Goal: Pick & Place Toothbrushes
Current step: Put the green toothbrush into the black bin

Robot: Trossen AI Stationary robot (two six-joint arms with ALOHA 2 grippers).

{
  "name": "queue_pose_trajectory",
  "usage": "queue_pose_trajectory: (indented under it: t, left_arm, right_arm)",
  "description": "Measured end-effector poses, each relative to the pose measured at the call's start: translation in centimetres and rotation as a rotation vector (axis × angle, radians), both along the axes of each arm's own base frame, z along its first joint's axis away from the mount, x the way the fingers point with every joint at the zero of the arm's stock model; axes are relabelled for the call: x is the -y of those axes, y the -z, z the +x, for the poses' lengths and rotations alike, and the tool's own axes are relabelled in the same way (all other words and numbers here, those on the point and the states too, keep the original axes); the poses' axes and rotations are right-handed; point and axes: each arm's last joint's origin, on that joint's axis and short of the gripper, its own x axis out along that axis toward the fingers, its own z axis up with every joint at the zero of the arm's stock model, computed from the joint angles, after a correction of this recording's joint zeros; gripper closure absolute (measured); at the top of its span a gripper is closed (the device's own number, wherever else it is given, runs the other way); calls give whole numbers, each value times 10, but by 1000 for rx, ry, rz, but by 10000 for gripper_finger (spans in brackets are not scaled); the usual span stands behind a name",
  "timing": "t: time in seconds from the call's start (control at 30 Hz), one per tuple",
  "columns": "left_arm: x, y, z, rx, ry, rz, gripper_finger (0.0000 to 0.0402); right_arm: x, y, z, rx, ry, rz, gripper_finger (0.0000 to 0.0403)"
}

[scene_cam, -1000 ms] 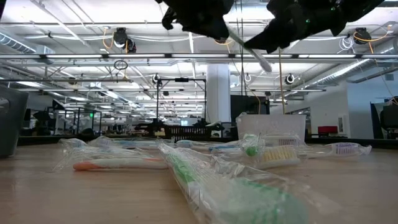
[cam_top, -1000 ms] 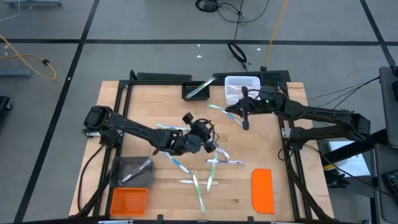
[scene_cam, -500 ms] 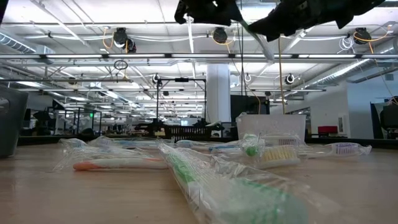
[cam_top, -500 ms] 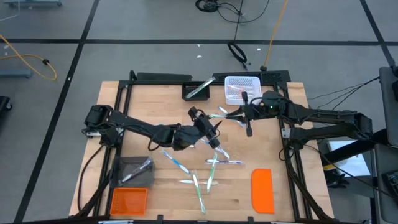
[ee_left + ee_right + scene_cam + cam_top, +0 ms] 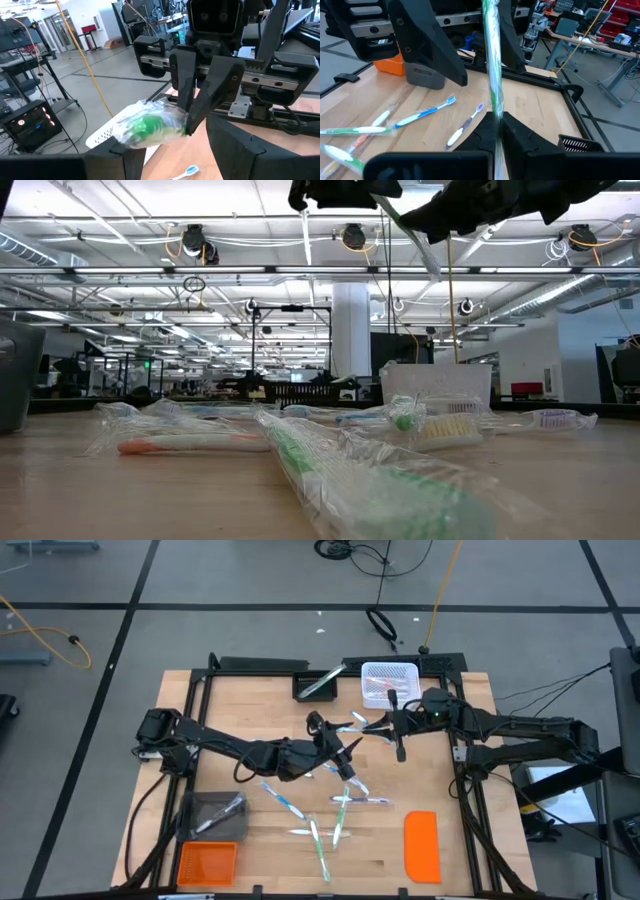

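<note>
Right gripper (image 5: 495,122): in its wrist view I see the jaws closed on a wrapped green toothbrush (image 5: 492,60).
Left gripper (image 5: 340,748): I see the fingers spread, holding nothing, facing it mid-table.
Other toothbrushes (image 5: 318,830): the high view shows them scattered on the table (image 5: 460,850).

The wooden table (image 5: 250,710) serves as the landmark. A flat orange lid (image 5: 421,845) lies near its front right corner, and an open orange bin (image 5: 206,862) sits at the front left corner. Just behind that bin stands a grey translucent container (image 5: 213,815). At the table's back edge a white perforated basket (image 5: 388,677) rests right of centre, with a dark tray (image 5: 316,686) to its left. A yellow cable (image 5: 437,595) runs across the floor behind the table, beside what seems a coiled black cord (image 5: 381,624).
</note>
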Motion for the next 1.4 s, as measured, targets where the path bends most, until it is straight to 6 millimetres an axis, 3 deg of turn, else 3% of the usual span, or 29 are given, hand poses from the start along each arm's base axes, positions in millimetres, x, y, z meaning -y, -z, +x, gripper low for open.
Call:
queue_pose_trajectory:
  t: [0.23,0.57,1.1,1.4]
  left_arm:
    - [1,0,0,0,12,-2,250]
    - [1,0,0,-24,46,40,388]
    - [2,1,0,-38,55,40,393]
    - [1,7,-1,-97,12,46,393]
  right_arm:
    - [0,0,0,0,-1,0,397]
    - [0,1,0,-5,-1,-2,396]
    - [0,1,0,-14,3,11,379]
    - [1,2,0,-17,33,0,314]
